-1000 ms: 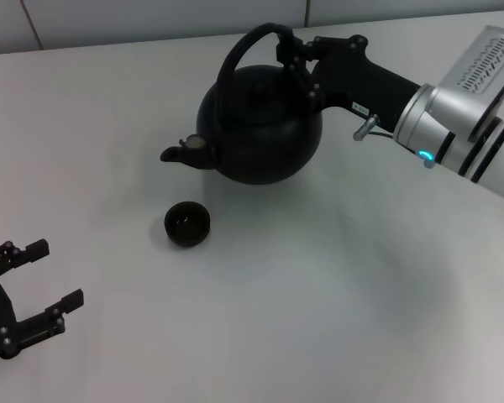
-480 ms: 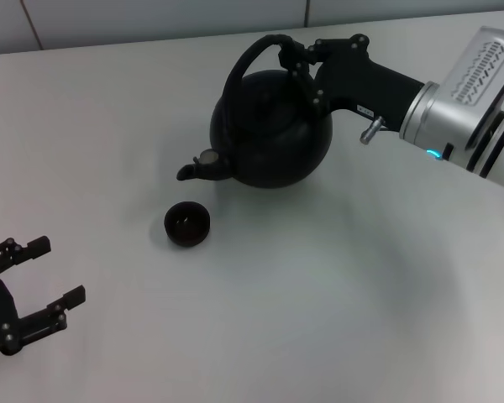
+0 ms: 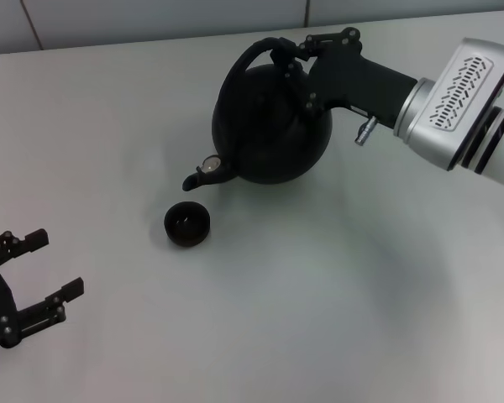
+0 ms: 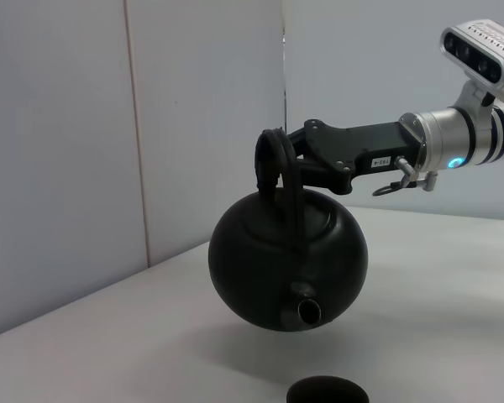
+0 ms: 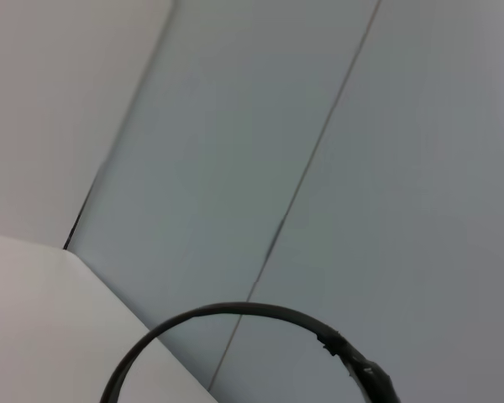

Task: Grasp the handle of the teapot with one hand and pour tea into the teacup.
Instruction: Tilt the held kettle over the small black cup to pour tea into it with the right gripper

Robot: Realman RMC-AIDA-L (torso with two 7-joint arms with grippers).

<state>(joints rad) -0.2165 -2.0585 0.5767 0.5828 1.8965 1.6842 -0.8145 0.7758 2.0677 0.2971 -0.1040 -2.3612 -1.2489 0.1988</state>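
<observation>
Clamping the handle (image 3: 273, 50), the right gripper (image 3: 296, 60) suspends the teapot (image 3: 273, 126), spout dipped toward the teacup (image 3: 187, 224); the left gripper (image 3: 25, 285) idles open at the worktop's (image 3: 319, 294) near-left corner.

Lab-like: bare white table (image 3: 319, 319), panelled wall (image 4: 151, 126)

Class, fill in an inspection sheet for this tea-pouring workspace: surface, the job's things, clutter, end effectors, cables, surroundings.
Surface: plain white table.
Job's things: black teapot lifted clear of the table, spout tipped down toward the small dark teacup, which stands upright on the table.
Clutter: nothing seen.
End effectors: right end effector shut on the handle; left end effector open, parked near the table's near left edge.
Cables: nothing seen.
Surroundings: pale panelled wall behind the table.
</observation>
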